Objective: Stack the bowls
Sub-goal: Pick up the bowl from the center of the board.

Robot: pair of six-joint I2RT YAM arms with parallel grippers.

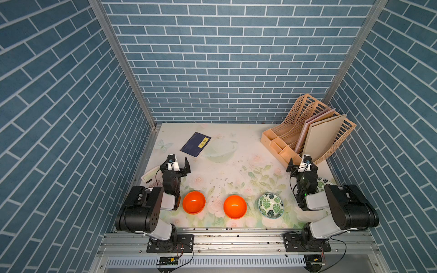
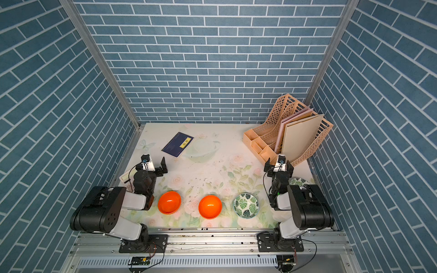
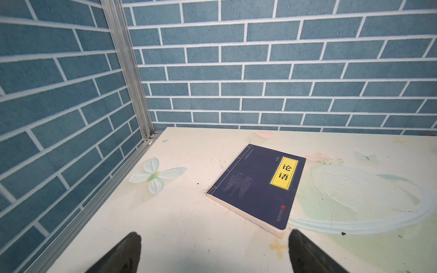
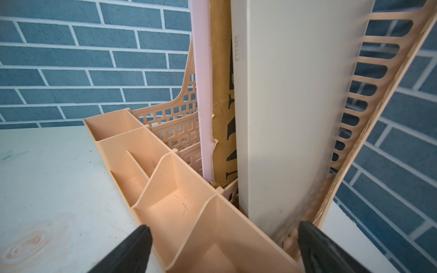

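- The black two-fingered left gripper (image 3: pixel 215 235) was held above the pale floral tabletop (image 1: pixel 224 170), its jaws spread wide with nothing between them.
- A dark blue paperback book with a yellow title label (image 1: pixel 195 144) was laid flat ahead of that gripper, towards the back wall.
- A glossy orange round bowl (image 1: pixel 194 202) was set upright near the front edge, just beside the left arm.
- A second glossy orange bowl (image 1: pixel 235 206) was placed to its right, apart from it.
- A white bowl printed with dark green leaves (image 1: pixel 271 205) was stood further right in the same row, touching neither.
- The right gripper (image 4: pixel 224 226) was likewise spread and empty, pointed at a peach plastic file organiser (image 1: pixel 307 132) in the back right corner.
- Another leaf-printed bowl (image 1: pixel 324 184) was seen largely hidden behind the right arm; no bowl was stacked on another.
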